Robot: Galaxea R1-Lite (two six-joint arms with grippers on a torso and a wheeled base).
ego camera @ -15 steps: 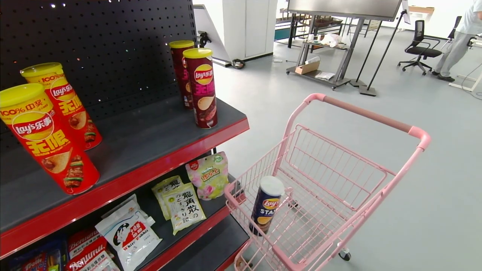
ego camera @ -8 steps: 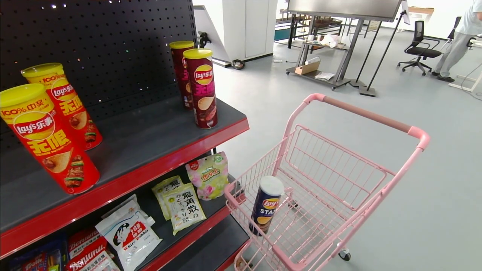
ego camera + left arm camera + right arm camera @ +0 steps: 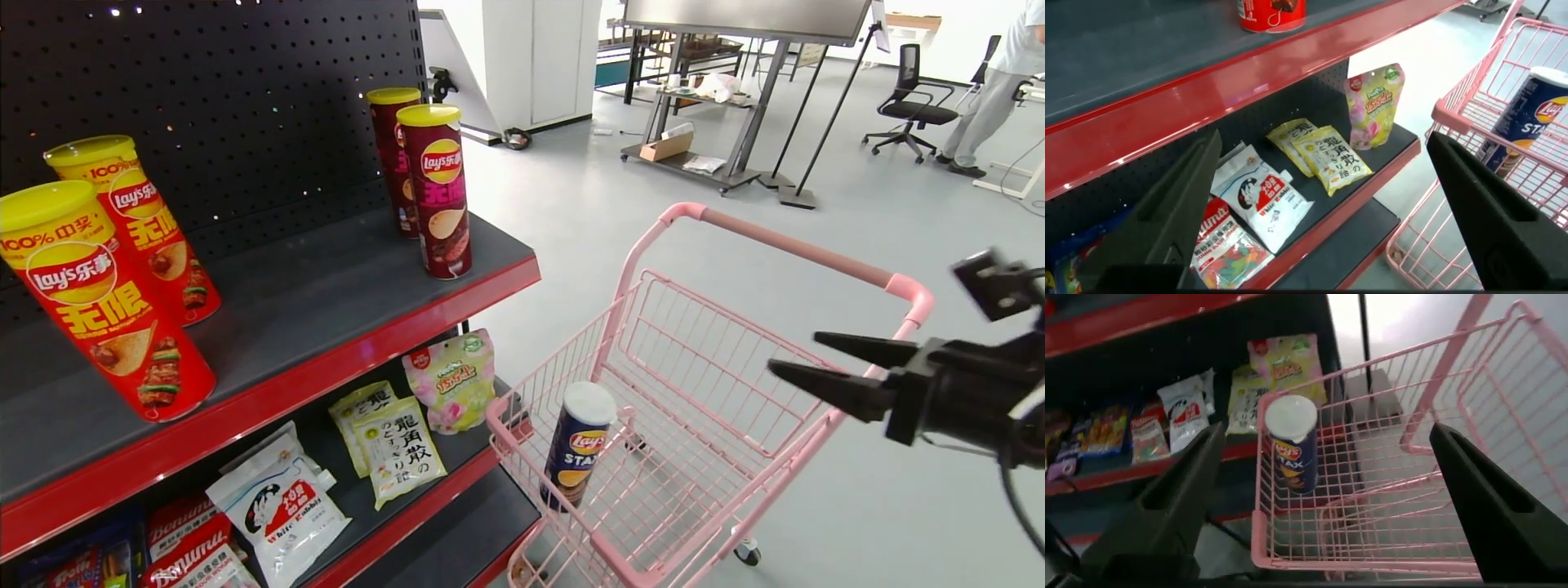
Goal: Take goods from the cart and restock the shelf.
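head view: right fingers (image 3: 820,389) spread by the cart (image 3: 784,245); left wrist view: left fingers (image 3: 1486,214) spread facing snack bags (image 3: 1331,159).

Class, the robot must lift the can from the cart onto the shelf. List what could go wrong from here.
1. The can stands tight in a corner of the cart; the open right end effector might snag its wires.
2. Tall and upright, the can could tip if nudged.
3. The cart's wheel suggests it may roll if bumped.
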